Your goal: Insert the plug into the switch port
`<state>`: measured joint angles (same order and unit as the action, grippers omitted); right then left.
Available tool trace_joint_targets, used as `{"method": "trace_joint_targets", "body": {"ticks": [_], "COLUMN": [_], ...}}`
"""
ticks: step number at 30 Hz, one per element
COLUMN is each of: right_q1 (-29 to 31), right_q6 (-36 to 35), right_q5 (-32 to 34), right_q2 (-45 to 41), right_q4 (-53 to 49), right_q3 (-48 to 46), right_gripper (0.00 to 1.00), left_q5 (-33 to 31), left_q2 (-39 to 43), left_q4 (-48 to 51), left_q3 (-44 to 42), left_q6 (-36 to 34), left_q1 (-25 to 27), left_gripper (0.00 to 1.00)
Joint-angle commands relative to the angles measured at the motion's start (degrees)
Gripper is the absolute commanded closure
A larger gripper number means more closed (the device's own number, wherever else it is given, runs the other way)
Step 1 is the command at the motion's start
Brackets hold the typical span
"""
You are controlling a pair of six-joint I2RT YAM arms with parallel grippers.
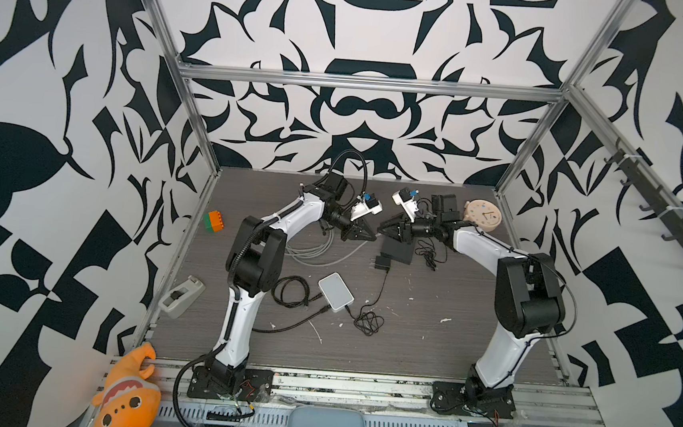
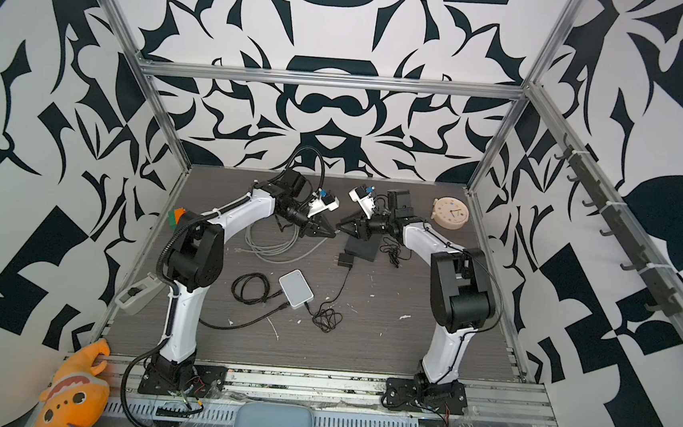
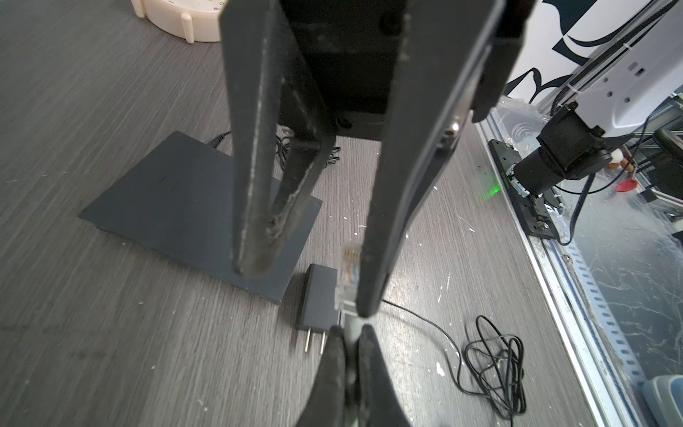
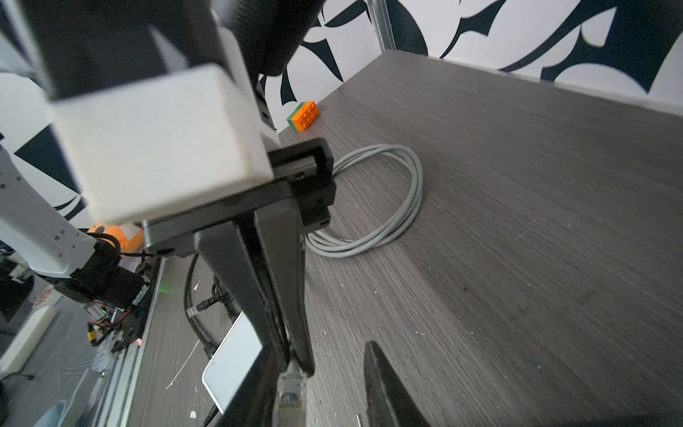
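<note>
left gripper (image 3: pixel 350 331) pinched on grey cable (image 4: pixel 388 207) just behind plug (image 3: pixel 347 277), presenting it | right gripper (image 3: pixel 310 288) part-open, straddling plug, likely to regrasp | plug held above desk beside switch (image 3: pixel 199 207), not inserted

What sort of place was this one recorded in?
Probably a lab test cell rather than a lived-in room: a left arm and right arm bolted to a rail, an aluminium frame and black-and-white patterned panels around the table, and unrelated props like a toy brick and a clock.
</note>
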<state>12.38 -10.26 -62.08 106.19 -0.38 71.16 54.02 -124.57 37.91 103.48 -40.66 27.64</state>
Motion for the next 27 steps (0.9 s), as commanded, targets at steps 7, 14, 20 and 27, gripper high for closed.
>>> {"method": "trace_joint_targets", "body": {"ticks": [7, 14, 20, 27], "right_q1": [-0.25, -0.23, -0.22, -0.12], "right_q6": [-3.32, -1.19, 10.13, 45.93], "right_q5": [-5.21, -5.96, -3.10, 8.98], "right_q2": [0.50, -0.19, -0.55, -2.13], "right_q4": [-5.95, -4.90, -0.27, 16.25], "right_q3": [3.12, 2.34, 1.54, -6.61], "right_gripper": [0.78, 0.86, 0.88, 0.91], "left_q5": [2.26, 2.21, -5.12, -27.45], "left_q2": [2.72, 2.59, 3.68, 9.09], "left_q4": [1.20, 1.72, -5.89, -23.19], "left_q3": [-0.86, -0.48, -3.34, -14.01], "left_q6": [-0.93, -0.94, 5.94, 6.36], "left_q1": [-0.22, -0.18, -0.13, 4.88], "left_gripper": [1.00, 1.00, 0.69, 0.56]}}
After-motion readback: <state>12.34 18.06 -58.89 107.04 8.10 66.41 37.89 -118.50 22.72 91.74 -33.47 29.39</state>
